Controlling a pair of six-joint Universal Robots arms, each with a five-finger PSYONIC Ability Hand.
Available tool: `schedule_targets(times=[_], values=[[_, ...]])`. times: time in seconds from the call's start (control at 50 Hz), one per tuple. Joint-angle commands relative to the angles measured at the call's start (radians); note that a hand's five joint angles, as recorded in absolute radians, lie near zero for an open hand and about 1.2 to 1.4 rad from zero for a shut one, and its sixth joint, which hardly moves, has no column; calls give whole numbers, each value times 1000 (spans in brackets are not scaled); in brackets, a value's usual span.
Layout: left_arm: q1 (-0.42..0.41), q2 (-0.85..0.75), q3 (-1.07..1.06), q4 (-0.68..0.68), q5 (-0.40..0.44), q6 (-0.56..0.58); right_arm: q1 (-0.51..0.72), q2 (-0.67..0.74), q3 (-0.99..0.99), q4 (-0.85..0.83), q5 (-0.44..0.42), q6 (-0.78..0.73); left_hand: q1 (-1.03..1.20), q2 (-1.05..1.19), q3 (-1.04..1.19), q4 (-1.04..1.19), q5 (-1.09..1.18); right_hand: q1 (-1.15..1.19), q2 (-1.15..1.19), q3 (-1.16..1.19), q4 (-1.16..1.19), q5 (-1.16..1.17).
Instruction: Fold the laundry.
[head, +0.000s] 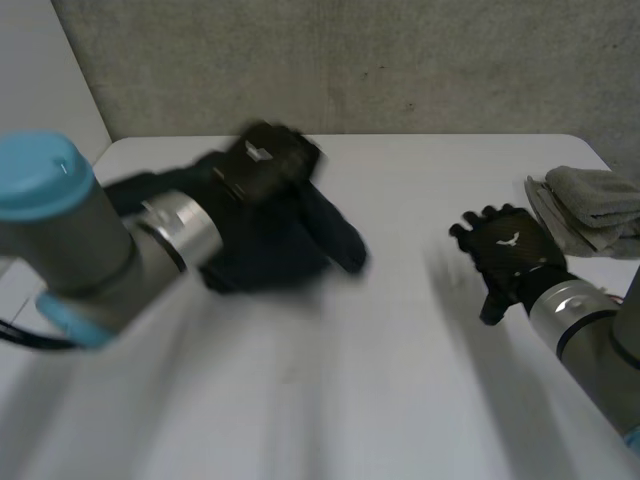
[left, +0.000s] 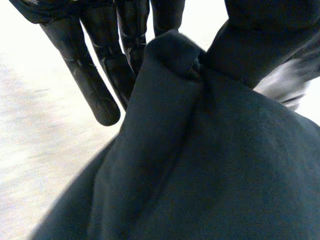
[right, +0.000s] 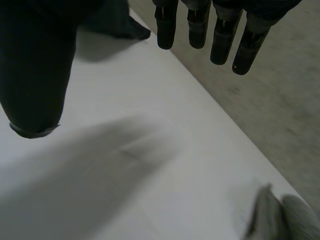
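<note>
The worktop is bare across the lower half of the frame, with lots of room to pass. In the upper left a dark cloth, pinched by the left robot hand, is in the way. A pile of grey cloths sits at the right edge, near the right robot hand.

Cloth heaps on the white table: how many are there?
2. A dark navy cloth pinched by the left hand; a folded grey cloth stack beyond the right hand, perhaps several pieces.
</note>
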Motion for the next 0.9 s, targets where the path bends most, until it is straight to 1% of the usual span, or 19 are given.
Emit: schedule_targets(times=[0.02,0.04,0.06,0.1,0.2,0.26,0.28,0.32,0.34,0.36,0.4,0.44,0.52,0.54,0.58,0.64,0.7,0.84,0.9], values=[[-172,83,-178,-92,62,-3,-43,-14,-14,2,27,8,-59,-188,-183,-190,-131,-28,-46,-41,-60,-67],[-178,83,-185,-104,62,-3,-43,-18,-12,2,24,9,-422,-551,-546,-553,-494,-28,-46,-41,-60,-67],[-181,86,-194,-129,61,1,-43,-20,-12,3,23,9,-896,-1025,-1021,-1027,-968,-28,-46,-41,-60,-67],[-181,91,-198,-152,62,3,-40,-21,-12,6,20,11,-849,-978,-973,-980,-921,-28,-46,-41,-60,-67],[-180,103,-193,-245,48,1,-32,-21,-9,17,21,29,-828,-957,-952,-959,-900,-28,-46,-41,-60,-67],[-173,160,-190,-308,-1,-11,-30,-23,-15,43,20,96,-819,-948,-944,-950,-891,-28,-46,-41,-60,-67],[-172,172,-196,-317,-17,-16,-30,-23,-18,58,18,115,-819,-948,-944,-950,-891,-28,-46,-41,-60,-67],[-167,207,-211,-331,-85,-34,-30,-23,-29,99,9,140,-801,-931,-926,-932,-874,-28,-46,-41,-60,-67],[-166,215,-220,-333,-109,-43,-30,-23,-44,156,-5,152,-790,-919,-914,-921,-862,-28,-46,-41,-60,-67],[-164,240,-245,-334,-161,-68,-32,-21,-50,184,-11,152,-772,-901,-897,-903,-844,-28,-46,-41,-60,-67],[-163,264,-273,-334,-209,-100,-32,-23,-52,250,-47,150,-769,-898,-894,-900,-841,-28,-46,-41,-60,-67],[-157,296,-317,-333,-267,-149,-32,-21,-47,268,-81,143,-731,-860,-856,-862,-803,-28,-46,-41,-60,-67],[-134,335,-398,-336,-318,-219,-38,-20,-6,258,-167,106,-582,-711,-706,-713,-654,-28,-46,-41,-60,-67],[-127,339,-417,-336,-320,-230,-40,-12,14,230,-193,91,-564,-693,-688,-695,-636,-28,-46,-41,-60,-67],[-114,347,-447,-334,-327,-244,-38,-3,32,187,-207,78,-555,-684,-679,-686,-627,-28,-46,-41,-60,-67],[-100,349,-477,-334,-332,-244,-29,17,60,92,-209,58,-528,-658,-653,-659,-601,-28,-46,-41,-60,-67],[-71,347,-510,-336,-331,-244,-26,57,59,39,-204,43,-511,-640,-635,-642,-583,43,25,31,11,4],[-28,335,-586,-322,-327,-232,-7,133,48,28,-209,32,-481,-611,-606,-612,-553,149,131,136,117,110],[-15,333,-598,-295,-327,-232,2,159,40,20,-210,32,-440,-570,-565,-571,-512,246,228,233,214,207]])
